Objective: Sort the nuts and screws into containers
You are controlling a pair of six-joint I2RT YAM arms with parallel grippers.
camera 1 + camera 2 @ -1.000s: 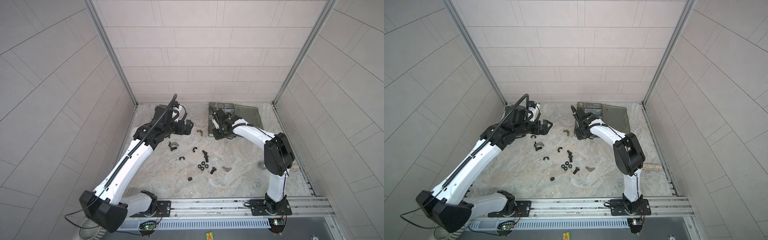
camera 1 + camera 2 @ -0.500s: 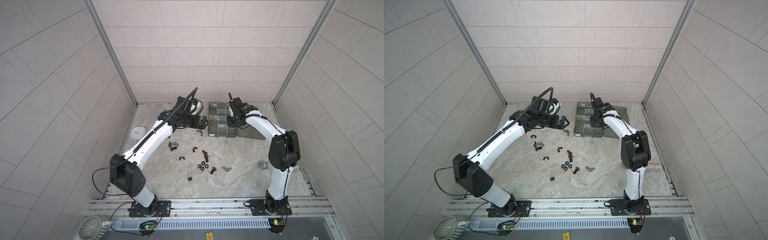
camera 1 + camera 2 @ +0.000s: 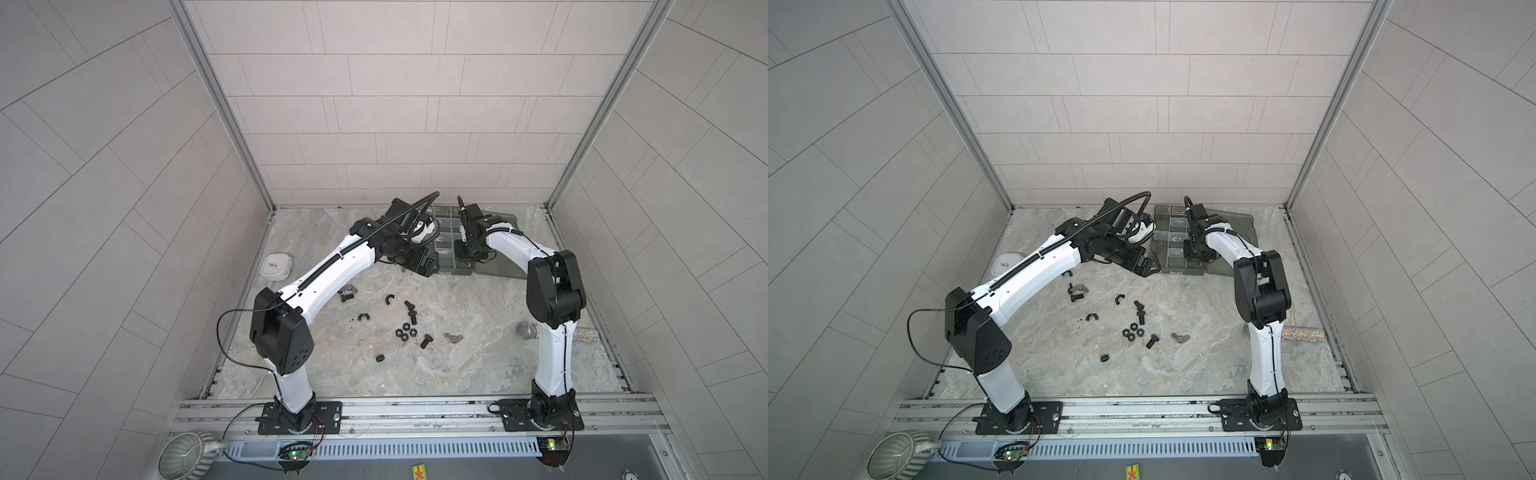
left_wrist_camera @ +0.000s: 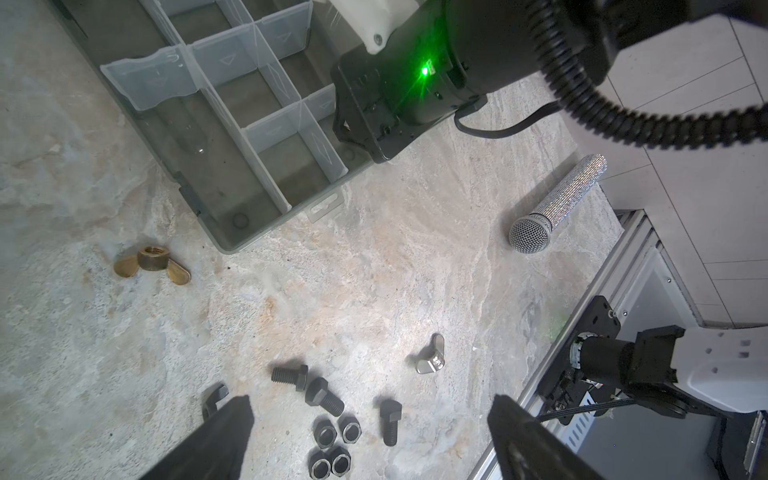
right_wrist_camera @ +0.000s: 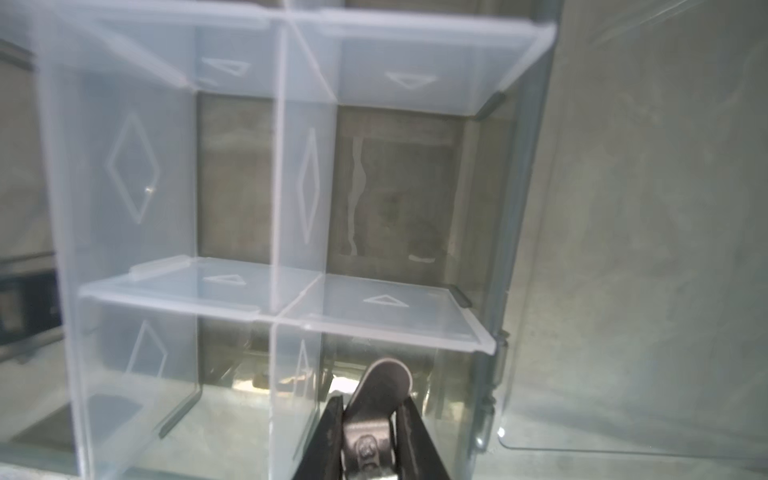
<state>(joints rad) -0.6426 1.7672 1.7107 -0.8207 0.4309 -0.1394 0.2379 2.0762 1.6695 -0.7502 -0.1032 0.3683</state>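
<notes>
Your right gripper (image 5: 372, 400) has its jaws only a little apart, clamped on the body of a silver wing nut (image 5: 382, 382). One rounded wing stands up between the black fingers (image 5: 324, 444). It hangs inside the organizer box (image 5: 519, 208), over the compartment (image 5: 374, 353) that lies against the hinged wall. The clear lid (image 5: 644, 249) lies flat open beyond that wall. The box is smoky translucent plastic, and its pale dividers (image 5: 278, 166) are embossed with diamonds and triangles. Your left gripper (image 4: 370, 401) has its jaws wide apart with nothing between them. It hovers off the stone-patterned table (image 4: 374, 270), near the box's front left corner in both top views. Just past its fingertips in the left wrist view lie three black bolts (image 4: 324, 392) with hex heads and stubby threaded shanks, four hex nuts (image 4: 324, 434) bunched together, and a second silver wing nut (image 4: 432, 359). A brass wing nut (image 4: 151, 259) sits just beside the box's long left wall. Bare stone shows between the box's front edge and the loose hardware. A glittery microphone (image 4: 532, 235) with a mesh head lies well apart, towards the rail.
</notes>
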